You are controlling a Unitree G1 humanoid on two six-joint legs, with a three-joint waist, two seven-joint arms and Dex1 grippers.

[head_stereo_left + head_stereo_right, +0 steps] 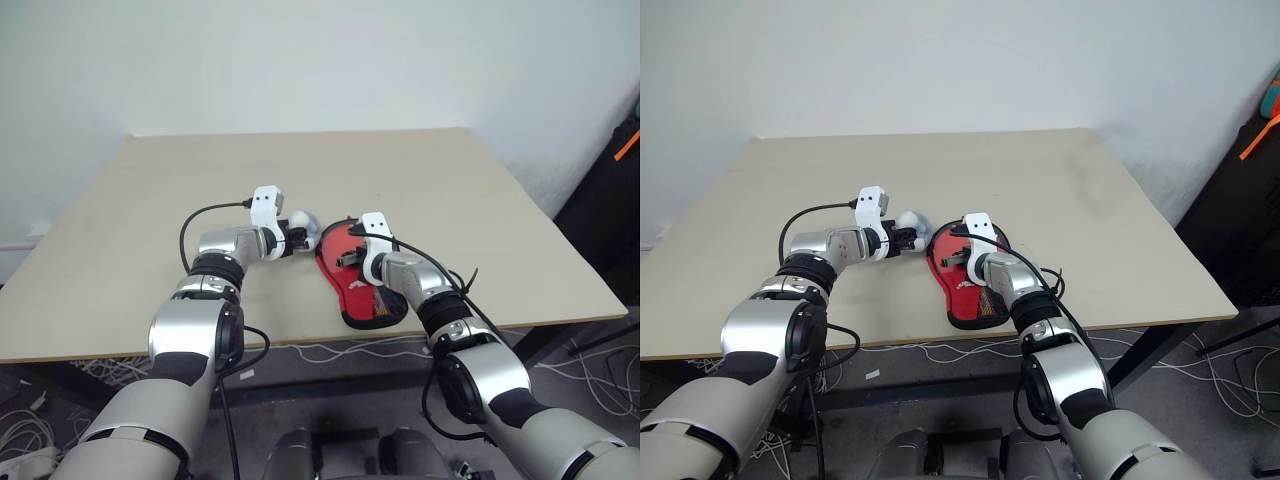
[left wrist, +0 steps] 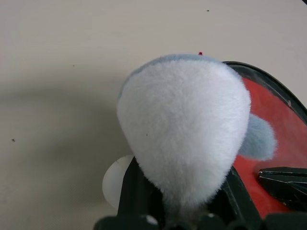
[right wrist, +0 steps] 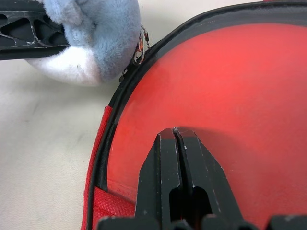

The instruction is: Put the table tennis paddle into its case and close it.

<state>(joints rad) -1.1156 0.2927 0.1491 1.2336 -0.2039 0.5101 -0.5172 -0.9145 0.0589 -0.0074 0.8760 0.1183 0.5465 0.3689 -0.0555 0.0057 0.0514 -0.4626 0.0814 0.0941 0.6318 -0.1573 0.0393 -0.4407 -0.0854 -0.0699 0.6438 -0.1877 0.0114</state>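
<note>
The case (image 1: pixel 346 297) lies flat on the table, its clear side up and its black zip rim (image 3: pixel 158 43) running round the head. The red face of the table tennis paddle (image 3: pixel 225 81) shows through the clear side. My right gripper (image 3: pixel 175 132) is shut, its tips resting on that clear side over the paddle's head. A grey-white soft ball (image 2: pixel 184 139) hangs by a small chain (image 3: pixel 139 48) at the zip rim on the case's left edge. My left gripper (image 1: pixel 298 238) is shut on this ball, with one finger on each side of it.
The beige table (image 1: pixel 450 180) spreads wide behind and to both sides of the case. Its front edge runs just below the case's narrow end. Loose cables (image 1: pixel 340 352) lie on the floor under that edge. Dark equipment (image 1: pixel 610 190) stands past the right edge.
</note>
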